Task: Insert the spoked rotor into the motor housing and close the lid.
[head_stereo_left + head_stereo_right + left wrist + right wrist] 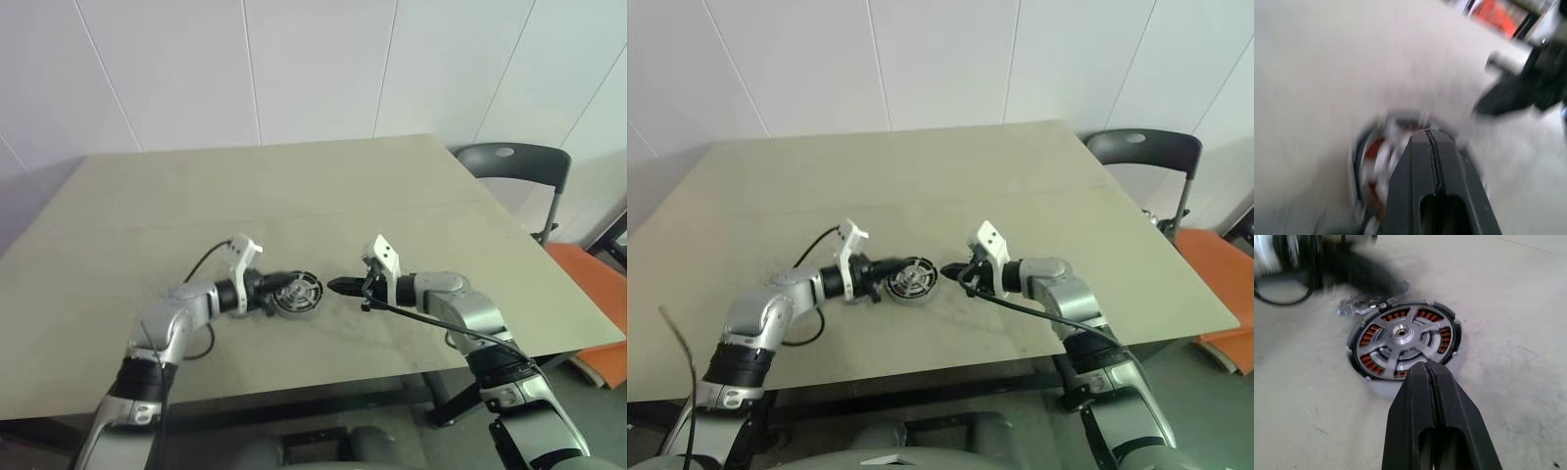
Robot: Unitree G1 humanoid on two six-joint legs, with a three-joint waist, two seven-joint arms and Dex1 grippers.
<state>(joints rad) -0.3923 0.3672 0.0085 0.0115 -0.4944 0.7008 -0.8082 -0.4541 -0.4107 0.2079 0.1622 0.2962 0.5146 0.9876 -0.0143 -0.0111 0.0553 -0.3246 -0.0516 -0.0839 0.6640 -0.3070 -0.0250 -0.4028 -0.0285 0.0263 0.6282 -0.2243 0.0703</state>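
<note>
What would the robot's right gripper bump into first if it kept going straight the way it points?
Probably the motor housing. The right gripper, shut, points at its near rim, just short of it, though the gap is hard to judge.

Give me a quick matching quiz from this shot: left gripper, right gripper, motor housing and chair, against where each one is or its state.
1. left gripper
2. right gripper
3. housing
4. chair

a. flat on the table, copper windings up
b. beyond the table's far right corner
c. shut, at the housing's left
d. shut, at the housing's right

Pairs: 1-c, 2-d, 3-a, 4-b
</note>
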